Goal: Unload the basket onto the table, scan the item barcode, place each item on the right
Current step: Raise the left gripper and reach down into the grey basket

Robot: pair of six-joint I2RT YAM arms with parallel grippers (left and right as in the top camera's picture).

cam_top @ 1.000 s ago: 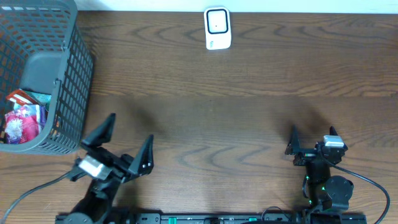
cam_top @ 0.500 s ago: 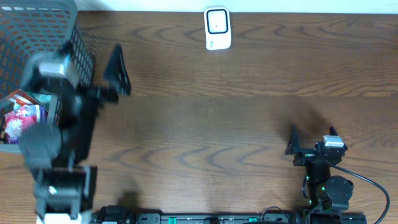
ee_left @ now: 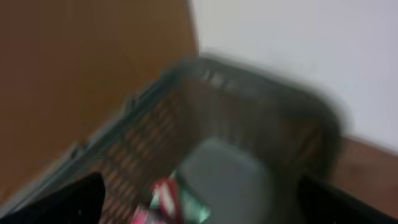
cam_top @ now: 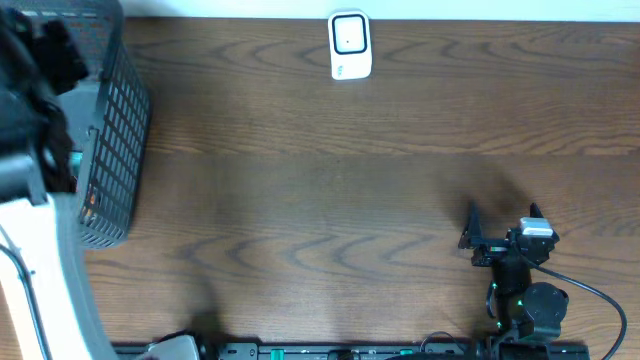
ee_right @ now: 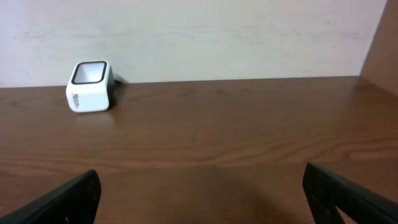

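Note:
The items lie in a grey mesh basket (cam_top: 115, 130) at the table's left end. My left arm (cam_top: 30, 150) reaches over the basket and hides its contents from overhead. The left wrist view is blurred. It looks down into the basket (ee_left: 249, 106), where a red, white and green packet (ee_left: 165, 198) lies on the floor. My left gripper (ee_left: 199, 214) hangs open above it, holding nothing. The white barcode scanner (cam_top: 350, 45) stands at the far middle edge, also seen as the scanner (ee_right: 90, 87). My right gripper (cam_top: 502, 228) rests open and empty at the near right.
Bare brown wood (cam_top: 330, 200) lies between the basket and the right arm. A pale wall (ee_right: 199, 37) stands right behind the scanner. Cables run from the right arm's base (cam_top: 530, 310) at the near edge.
My left arm has swung up from the near left of the table to above the basket, now covering its inside from overhead. The right arm has not moved.

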